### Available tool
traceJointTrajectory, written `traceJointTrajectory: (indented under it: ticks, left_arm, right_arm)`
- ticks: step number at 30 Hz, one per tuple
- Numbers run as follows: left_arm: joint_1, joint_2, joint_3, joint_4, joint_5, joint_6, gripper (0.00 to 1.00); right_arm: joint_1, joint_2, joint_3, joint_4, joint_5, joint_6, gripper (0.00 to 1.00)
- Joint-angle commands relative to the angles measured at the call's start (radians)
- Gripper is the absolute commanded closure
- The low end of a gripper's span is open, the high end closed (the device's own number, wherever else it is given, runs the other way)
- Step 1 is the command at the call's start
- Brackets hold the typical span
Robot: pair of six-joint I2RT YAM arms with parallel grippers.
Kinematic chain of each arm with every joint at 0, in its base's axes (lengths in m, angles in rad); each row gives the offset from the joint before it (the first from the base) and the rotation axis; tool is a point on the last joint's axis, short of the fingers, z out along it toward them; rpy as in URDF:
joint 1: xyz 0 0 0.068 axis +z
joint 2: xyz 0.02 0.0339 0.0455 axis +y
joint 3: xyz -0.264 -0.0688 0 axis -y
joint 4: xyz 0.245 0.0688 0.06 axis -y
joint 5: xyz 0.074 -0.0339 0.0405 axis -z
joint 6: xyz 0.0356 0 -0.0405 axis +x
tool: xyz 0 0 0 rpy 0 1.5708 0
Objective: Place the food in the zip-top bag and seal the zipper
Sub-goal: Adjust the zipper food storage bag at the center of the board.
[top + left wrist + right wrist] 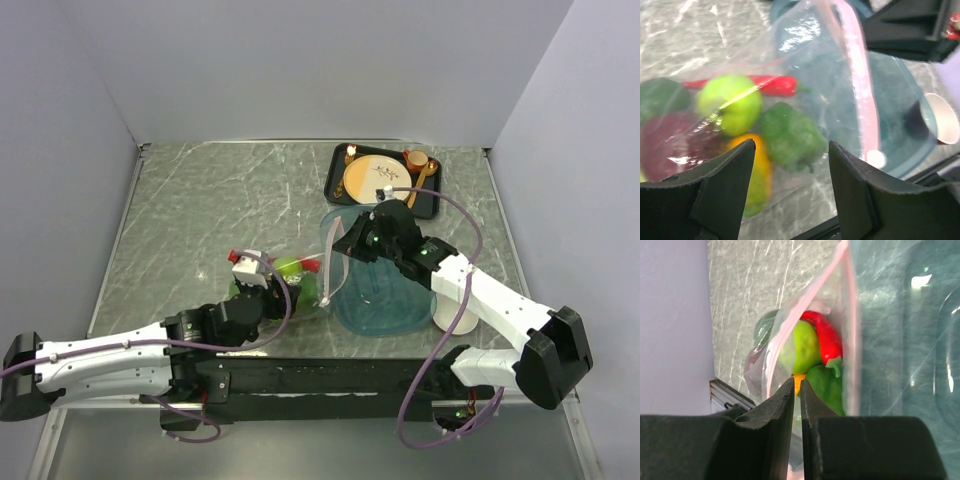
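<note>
The clear zip-top bag lies on the table left of centre with the food inside it. The left wrist view shows a light green fruit, a red chili, a green pepper, a yellow-orange piece and a purple piece through the plastic. The pink zipper stands raised over the teal tray. My right gripper is shut and empty at the bag's mouth. My left gripper is open and empty just above the bag.
A translucent teal oval tray lies under the bag's mouth. A black tray with a tan plate and gold cutlery stands behind it. A small white cup is by the teal tray's right side.
</note>
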Motion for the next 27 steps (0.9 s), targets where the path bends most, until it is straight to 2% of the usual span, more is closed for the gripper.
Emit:
traceJointTrajectory:
  ticks: [1, 4, 8, 9, 11, 15, 20, 24, 27]
  left_arm:
    - [-0.045, -0.008, -0.079, 0.207, -0.011, 0.058, 0.35]
    - [-0.097, 0.043, -0.099, 0.251, 0.018, 0.064, 0.35]
    - [-0.201, 0.126, -0.086, 0.254, -0.037, 0.05, 0.34]
    - [-0.208, 0.155, -0.082, 0.254, -0.029, 0.044, 0.34]
    - [-0.225, 0.175, -0.072, 0.252, -0.028, 0.012, 0.34]
    - [-0.242, 0.16, -0.084, 0.223, -0.071, -0.074, 0.34]
    - [-0.241, 0.097, -0.15, 0.231, -0.094, -0.154, 0.31]
    - [-0.241, 0.086, -0.168, 0.206, -0.135, -0.188, 0.29]
    - [-0.241, 0.086, -0.164, 0.171, -0.16, -0.208, 0.28]
  right_arm:
    - [-0.027, -0.018, 0.018, 0.013, -0.021, -0.022, 0.83]
    - [-0.032, -0.008, 0.023, 0.024, -0.025, -0.023, 0.83]
    - [-0.032, -0.011, 0.012, 0.007, 0.018, -0.02, 0.82]
    - [-0.032, -0.022, 0.001, -0.004, 0.04, -0.017, 0.68]
    - [-0.032, -0.077, -0.039, -0.025, 0.115, -0.011, 0.63]
    - [-0.032, -0.233, -0.111, -0.066, 0.15, -0.026, 0.45]
    - [-0.012, -0.277, -0.163, -0.099, 0.077, -0.011, 0.28]
    - [0.041, -0.284, -0.178, -0.085, 0.08, 0.001, 0.0]
    - [0.052, -0.237, -0.155, -0.096, 0.08, -0.008, 0.0]
